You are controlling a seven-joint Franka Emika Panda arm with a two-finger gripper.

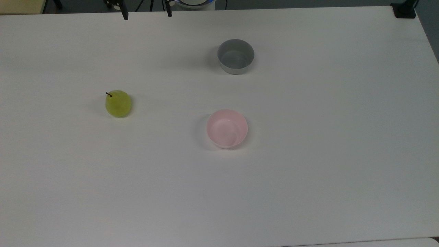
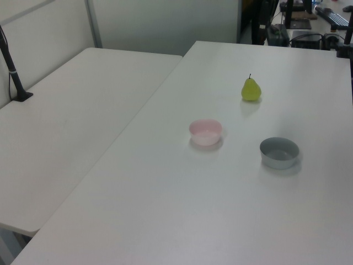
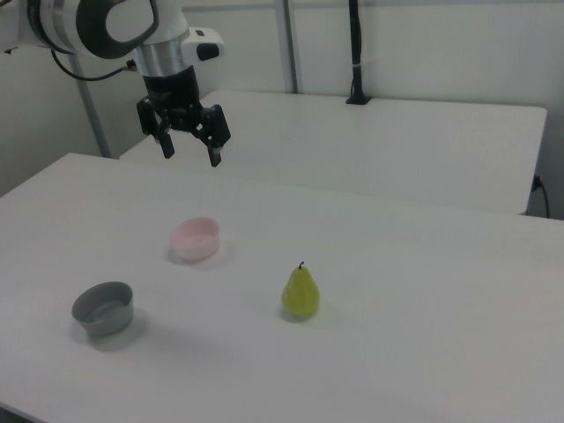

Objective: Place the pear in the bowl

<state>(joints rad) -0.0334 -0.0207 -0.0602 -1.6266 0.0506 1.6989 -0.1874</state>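
Observation:
The yellow-green pear [image 1: 118,103] stands upright on the white table, stem up, at the top view's left; it also appears as the pear [image 2: 251,90] and the pear [image 3: 300,293]. The pale pink bowl [image 1: 227,128] sits empty near the table's middle, also seen as the bowl [image 2: 206,132] and the bowl [image 3: 196,239]. My gripper [image 3: 189,152] hangs open high above the table, well apart from both, with nothing between its fingers. Its fingertips [image 1: 125,15] poke in at the top view's upper edge.
A grey bowl [image 1: 235,56] of similar size stands empty beyond the pink one in the top view, also the grey bowl [image 2: 279,152] and the grey bowl [image 3: 104,307]. A second white table [image 2: 66,121] adjoins this one. A black post [image 3: 355,53] rises from it.

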